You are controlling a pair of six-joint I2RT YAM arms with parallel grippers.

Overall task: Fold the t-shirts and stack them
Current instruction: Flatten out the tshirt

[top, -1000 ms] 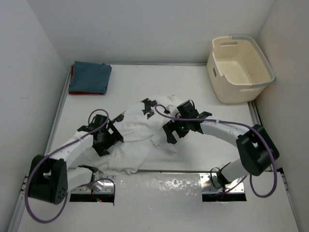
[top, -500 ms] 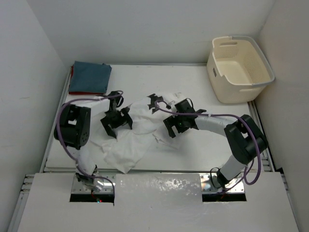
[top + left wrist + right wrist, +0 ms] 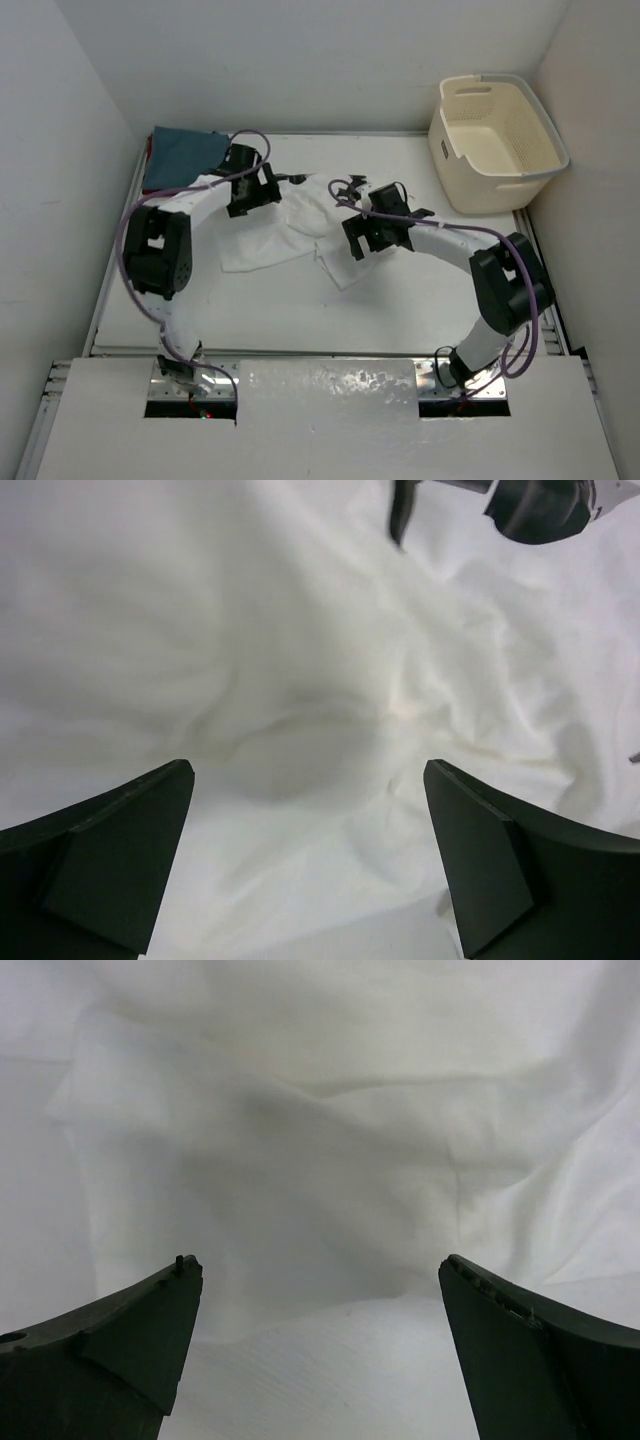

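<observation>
The white t-shirt [image 3: 275,235] lies rumpled and partly spread on the table, left of centre. It fills the left wrist view [image 3: 300,680] and the upper part of the right wrist view [image 3: 320,1140]. My left gripper [image 3: 285,183] is open just above the shirt's back edge [image 3: 310,860], with nothing between its fingers. My right gripper [image 3: 345,188] is open over the shirt's right edge [image 3: 320,1345], also empty. The slate blue-grey t-shirt [image 3: 185,158] lies folded at the back left corner. A strip of the red t-shirt [image 3: 149,150] shows under it.
The cream laundry basket [image 3: 500,140] stands at the back right, with nothing seen inside. White walls close in the table at the left, back and right. Bare table [image 3: 330,1390] shows in front of the shirt's edge. The right gripper's tip [image 3: 540,505] shows in the left wrist view.
My left arm swung from the near left to the back of the table. The white shirt moved back with it and spread flatter. My right gripper shifted slightly back.
</observation>
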